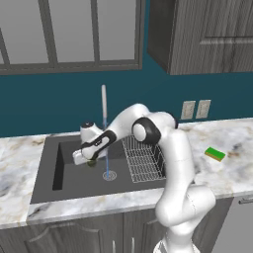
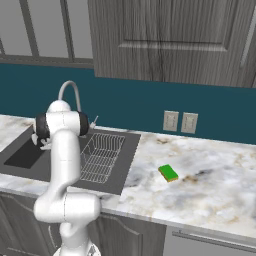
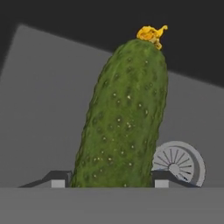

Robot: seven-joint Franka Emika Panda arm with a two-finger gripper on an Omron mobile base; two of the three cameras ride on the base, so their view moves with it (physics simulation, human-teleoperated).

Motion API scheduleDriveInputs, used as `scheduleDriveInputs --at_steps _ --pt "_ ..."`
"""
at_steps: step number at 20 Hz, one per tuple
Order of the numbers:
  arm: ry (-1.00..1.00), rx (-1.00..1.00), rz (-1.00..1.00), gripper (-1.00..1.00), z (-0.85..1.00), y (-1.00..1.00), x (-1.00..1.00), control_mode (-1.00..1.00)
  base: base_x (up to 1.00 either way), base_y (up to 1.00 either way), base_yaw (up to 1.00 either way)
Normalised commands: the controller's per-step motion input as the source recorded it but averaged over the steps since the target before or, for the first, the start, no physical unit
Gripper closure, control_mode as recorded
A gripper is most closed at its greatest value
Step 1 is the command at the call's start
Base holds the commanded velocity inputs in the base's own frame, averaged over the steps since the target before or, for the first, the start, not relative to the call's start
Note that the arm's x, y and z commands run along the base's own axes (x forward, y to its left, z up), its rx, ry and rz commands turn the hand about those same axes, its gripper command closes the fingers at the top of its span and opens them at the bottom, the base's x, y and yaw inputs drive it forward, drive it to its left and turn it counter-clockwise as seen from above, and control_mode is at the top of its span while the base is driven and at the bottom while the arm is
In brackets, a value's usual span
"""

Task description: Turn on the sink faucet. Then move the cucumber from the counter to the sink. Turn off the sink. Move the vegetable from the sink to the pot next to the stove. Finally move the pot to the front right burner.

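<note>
Gripper (image 3: 106,183) is seen low inside the large dark-grey rectangular sink basin (image 1: 47,185), part-open jaws closed on the stubby dark-green warty cucumber with a yellow flower stub (image 3: 124,118); the two dark fingertips (image 3: 57,179) sit either side of its lower end, so it is judged held, not yet released. In the left base view the cucumber (image 1: 92,163) shows as a dark lump under the hand, above the basin floor, left of the round silver drain (image 1: 109,175). Water is running: a thin blue stream (image 1: 106,158) drops from the tall slim silver gooseneck faucet (image 1: 104,101) onto the drain.

Step in hand is judged to be setting the cucumber down in the sink. To be done well:
- lowered until close to the floor before opening, so no bounce or roll
- released clear of the wire rack insert (image 1: 144,160) at the basin's right side
- hand lifted straight up afterwards, faucet spout to be avoided

Green sponge (image 1: 215,154) on the marble counter (image 1: 232,143) is well apart, irrelevant.
</note>
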Motion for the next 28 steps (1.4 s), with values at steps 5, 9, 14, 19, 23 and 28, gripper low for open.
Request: scheduleDriveInputs --at_steps 5,9,14,19,23,28 --pt "0.09 -0.01 0.0 1.0 -0.41 0.03 0.31 -1.0 0.0 0.0 0.0" --pt "0.07 -0.01 0.0 1.0 -0.42 0.0 0.19 -1.0 0.0 0.0 0.0" --pt "0.05 0.0 0.0 1.0 -0.3 0.0 0.0 -1.0 0.0 0.0 0.0" --pt "0.0 0.0 0.0 1.0 -0.31 0.0 0.0 -1.0 0.0 0.0 0.0" --pt "0.0 0.0 0.0 -1.0 -0.38 0.0 0.0 -1.0 0.0 0.0 0.0" --pt "0.0 0.0 0.0 -1.0 -0.17 0.01 0.0 -1.0 0.0 0.0 0.0"
